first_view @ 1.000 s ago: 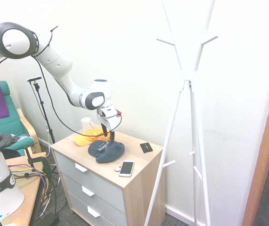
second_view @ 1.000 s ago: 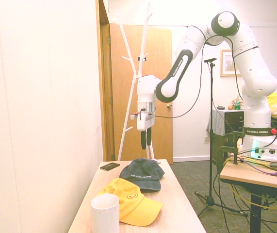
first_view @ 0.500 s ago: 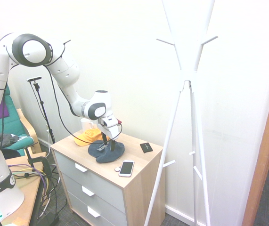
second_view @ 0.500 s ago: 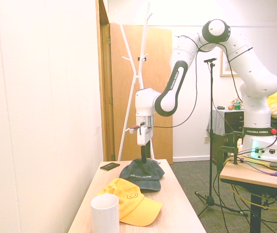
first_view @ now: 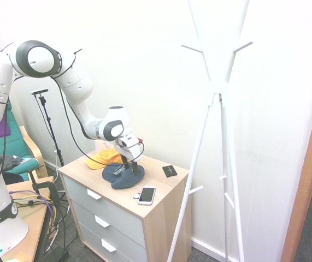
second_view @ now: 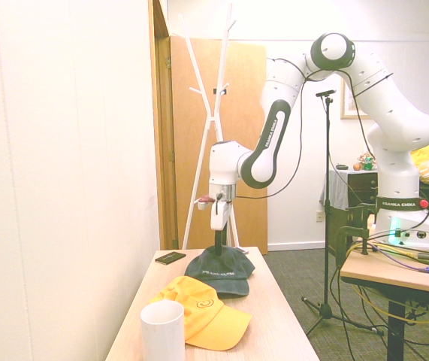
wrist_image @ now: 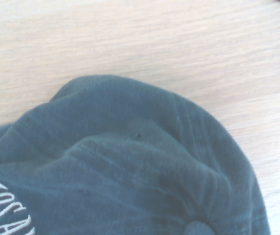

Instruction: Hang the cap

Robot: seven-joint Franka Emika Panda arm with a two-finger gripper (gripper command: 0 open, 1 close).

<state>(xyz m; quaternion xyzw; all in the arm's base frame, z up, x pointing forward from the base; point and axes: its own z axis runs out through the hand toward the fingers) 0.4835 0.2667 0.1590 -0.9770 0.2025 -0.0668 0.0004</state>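
A: What sits at the left of the first exterior view?

B: A white robot arm reaches in from the left toward a light wood chest of drawers (first_view: pixel 145 215). Near the back left corner of its tabletop lies an orange-yellow cap (first_view: pixel 102 159).

A: And the navy cap?

B: The dark navy cap (first_view: pixel 122 177) lies flat around the middle of the tabletop, just beside the yellow one. The gripper (first_view: pixel 128 170) stands upright on its crown, and its jaws touch the fabric. They are apart, not closed on it. The wrist view shows the crown close up, with white lettering and the top button.

A: What lies further right?

B: A small round object (first_view: pixel 136 195) and a phone (first_view: pixel 147 195) rest near the front edge. A flat black item (first_view: pixel 170 171) sits near the right edge. To the right of the drawers, a white coat stand (first_view: pixel 216 109) rises from the floor, well apart from the cap.

A: Anything else in the second exterior view?

B: A white mug (second_view: pixel 162 331) stands in the foreground on the tabletop, just beside the yellow cap.
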